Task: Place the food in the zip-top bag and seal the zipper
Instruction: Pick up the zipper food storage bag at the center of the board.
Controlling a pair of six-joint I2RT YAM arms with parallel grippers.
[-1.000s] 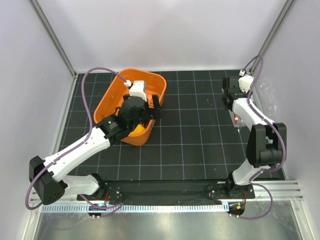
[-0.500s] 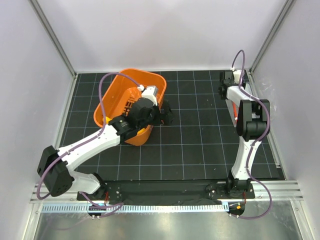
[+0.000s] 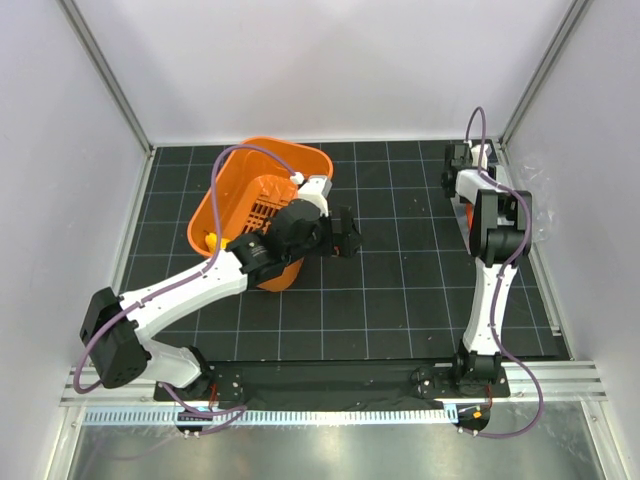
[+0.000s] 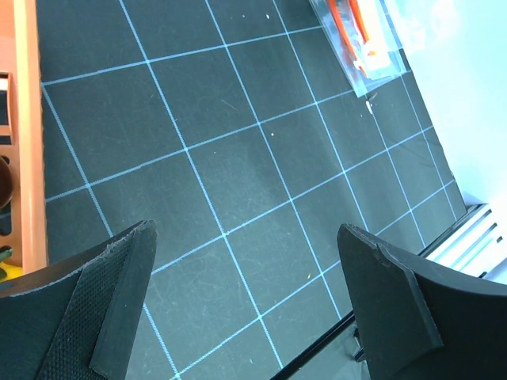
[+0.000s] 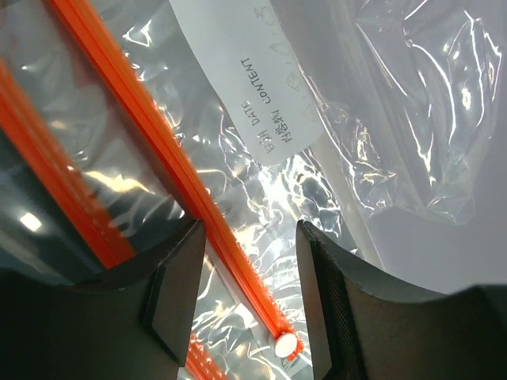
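Note:
My right gripper (image 5: 247, 237) is open, its jaws standing either side of the red-orange zipper (image 5: 158, 146) without pinching it. The white slider (image 5: 283, 344) sits at the strip's near end. The clear zip-top bag (image 5: 317, 198) lies crumpled under the jaws; a white label (image 5: 253, 87) shows on plastic beside the strip. In the top view this gripper (image 3: 457, 172) reaches down at the far right edge. My left gripper (image 4: 245, 233) (image 3: 348, 232) hangs wide open and empty over the mat, right of the basket. Food shows in the basket: a yellow piece (image 3: 211, 240) and a dark brown round one (image 4: 4, 182).
The orange basket (image 3: 225, 190) (image 4: 28, 134) stands at the back left. Clear pouches with orange strips (image 4: 360, 36) lie at the right edge of the black grid mat (image 3: 400, 290). Loose clear plastic (image 3: 537, 205) leans on the right wall.
My left arm swung right, out of the basket and over the mat. My right arm drew back to the far right corner, and its jaws narrowed around the zipper.

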